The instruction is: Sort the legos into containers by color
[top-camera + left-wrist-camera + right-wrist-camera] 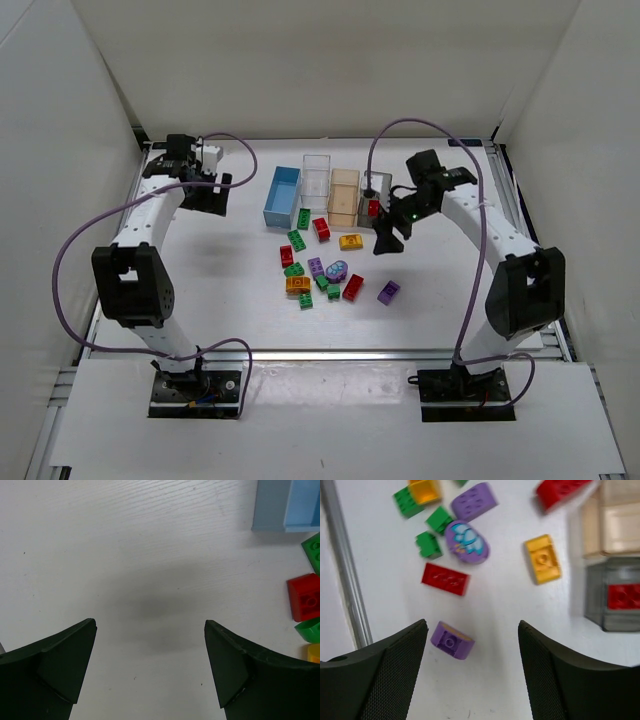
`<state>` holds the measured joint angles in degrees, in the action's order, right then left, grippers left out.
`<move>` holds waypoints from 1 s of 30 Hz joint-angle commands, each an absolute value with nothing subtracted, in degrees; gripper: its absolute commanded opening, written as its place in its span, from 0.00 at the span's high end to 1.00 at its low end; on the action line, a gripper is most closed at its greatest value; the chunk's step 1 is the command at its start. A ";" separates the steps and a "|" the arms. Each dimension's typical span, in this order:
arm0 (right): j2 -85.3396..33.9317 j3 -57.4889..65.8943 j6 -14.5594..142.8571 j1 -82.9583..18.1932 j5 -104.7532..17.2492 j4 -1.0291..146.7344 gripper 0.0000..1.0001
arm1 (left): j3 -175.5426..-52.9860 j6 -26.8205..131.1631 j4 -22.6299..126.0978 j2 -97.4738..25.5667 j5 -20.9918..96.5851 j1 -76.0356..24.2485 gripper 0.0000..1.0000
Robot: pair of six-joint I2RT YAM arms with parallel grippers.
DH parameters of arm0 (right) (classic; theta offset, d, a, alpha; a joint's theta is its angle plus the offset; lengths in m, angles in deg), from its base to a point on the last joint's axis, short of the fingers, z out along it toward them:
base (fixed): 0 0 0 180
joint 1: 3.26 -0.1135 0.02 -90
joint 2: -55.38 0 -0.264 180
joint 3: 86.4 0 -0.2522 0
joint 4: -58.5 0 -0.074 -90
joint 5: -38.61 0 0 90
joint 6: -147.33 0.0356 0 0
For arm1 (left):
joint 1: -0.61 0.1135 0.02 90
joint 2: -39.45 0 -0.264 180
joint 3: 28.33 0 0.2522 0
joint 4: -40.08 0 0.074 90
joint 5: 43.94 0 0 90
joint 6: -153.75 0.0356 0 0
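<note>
Marked a far-centre row, left to right: blue bin (282, 197), clear bin (316, 172), peach bin (344, 190), grey bin (378, 186). Found one red brick (623, 596) lying inside grey bin. Saw the other legos (322, 282) loose on table (230, 300), clustered just near of the row.

Logged left arm (148, 218) rising from its near base along the left side, elbow bent, wrist at far left. Saw left gripper (213, 187) released, jaws spread wide, nothing between them, hovering over bare table. Pointed right toward blue bin, well apart from the cluster. Caught blue bin's corner plus red and green bricks at the right edge of the left wrist view.

Logged right arm (492, 228) bent at the elbow on the right, forearm running far and left, wrist tilted down. Saw right gripper (391, 231) released too, jaws apart, holding nothing, hanging just near of grey bin and right of yellow brick (351, 241). Spotted purple brick (451, 640) flat on table close to the fingertips, untouched. Also noted, past it in the right wrist view, long red brick (445, 578), purple oval (466, 541) with blue print, and small green bricks (429, 545) beside it. Saw clear and peach bins empty.
</note>
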<state>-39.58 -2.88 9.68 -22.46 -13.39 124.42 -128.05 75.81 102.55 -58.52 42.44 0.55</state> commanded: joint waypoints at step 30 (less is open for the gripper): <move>-45.96 14.01 -34.43 -36.21 -13.25 118.50 0.23 | -122.78 77.20 100.33 -52.75 44.91 -2.82 0.01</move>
<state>-46.25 13.18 -32.29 -35.51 -13.66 120.64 -122.67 77.44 101.34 -56.49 44.19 -2.57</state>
